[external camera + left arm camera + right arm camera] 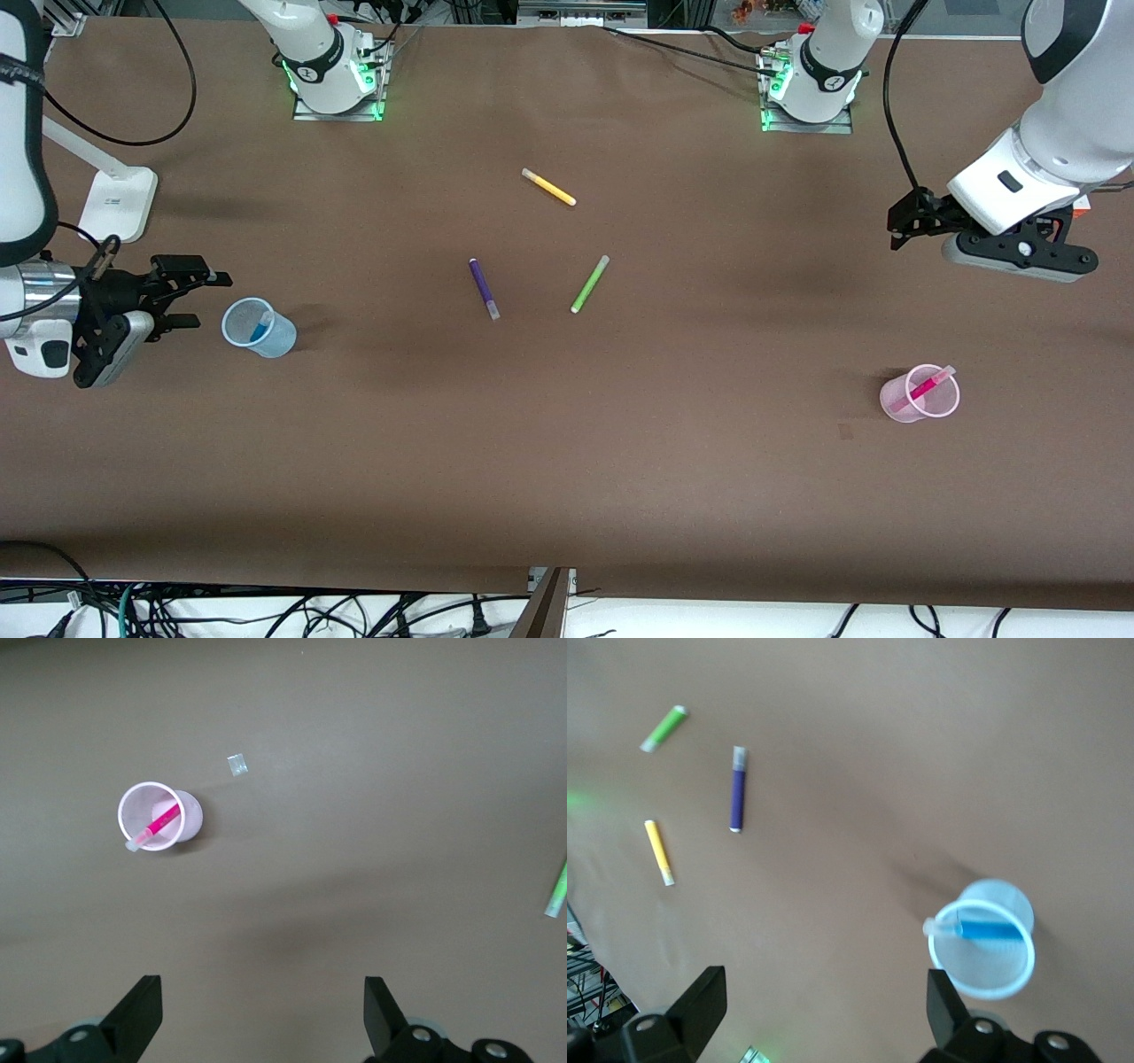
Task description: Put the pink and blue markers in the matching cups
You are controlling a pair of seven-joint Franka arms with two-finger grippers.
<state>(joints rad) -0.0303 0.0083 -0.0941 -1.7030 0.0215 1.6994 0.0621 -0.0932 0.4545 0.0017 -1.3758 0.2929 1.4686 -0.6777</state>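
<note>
Done, seemingly: magenta-pink marker (924,387) inside translucent pale pink cup (937,412), bright blue marker (260,330) inside pale blue cup (282,341). Left claw (898,229) and right claw (202,299) both spread apart, empty, above brown desk (567,461).

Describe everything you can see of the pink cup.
The pink cup is small, pale pink and translucent, apparently plastic, with a wide round rim and a narrower base. It stands upright on the brown table toward the left arm's end, nearer the front camera than the loose markers. The pink marker leans inside it, its pale cap poking over the rim. Nothing else touches it; the left gripper hangs open above the table, apart from it.
</note>
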